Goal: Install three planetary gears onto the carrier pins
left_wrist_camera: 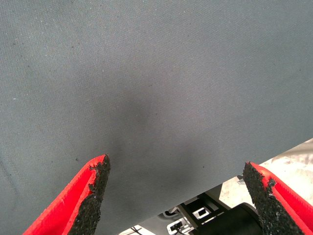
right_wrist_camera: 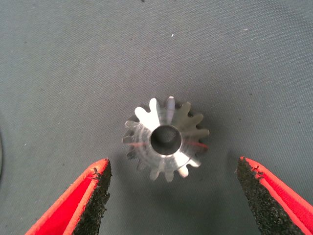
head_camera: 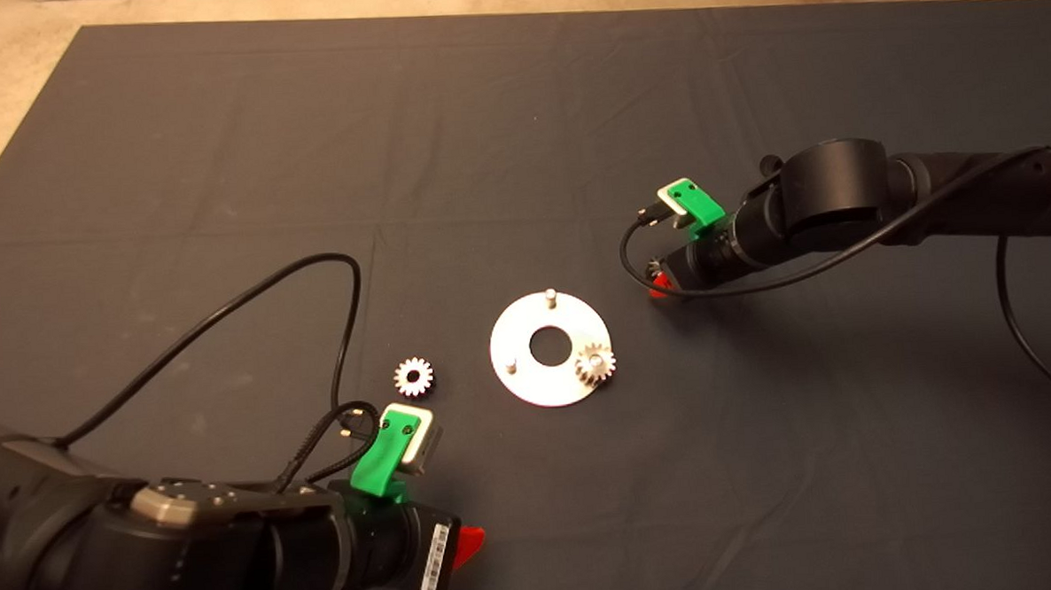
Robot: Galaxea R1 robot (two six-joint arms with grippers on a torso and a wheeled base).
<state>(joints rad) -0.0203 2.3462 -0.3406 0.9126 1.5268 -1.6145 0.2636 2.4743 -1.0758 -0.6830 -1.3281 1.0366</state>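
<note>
The shiny round carrier plate [head_camera: 529,383] lies mid-mat with two bare carrier pins [head_camera: 549,297] [head_camera: 511,364] standing on it. One planetary gear [head_camera: 595,363] sits on the plate's third pin at its right edge. A second gear [head_camera: 414,376] lies loose on the mat left of the plate. A third gear [right_wrist_camera: 166,139] lies flat on the mat in the right wrist view. My right gripper [right_wrist_camera: 173,164] hovers over it, open, with one finger on either side and not touching. From the head view that gripper [head_camera: 658,279] is up and right of the plate. My left gripper [head_camera: 470,541] is open over bare mat.
A black cable [head_camera: 251,298] loops over the mat from the left arm, close to the loose gear. The mat's near edge and some dark equipment [left_wrist_camera: 205,215] beyond it show in the left wrist view. Pale floor borders the mat at the far left.
</note>
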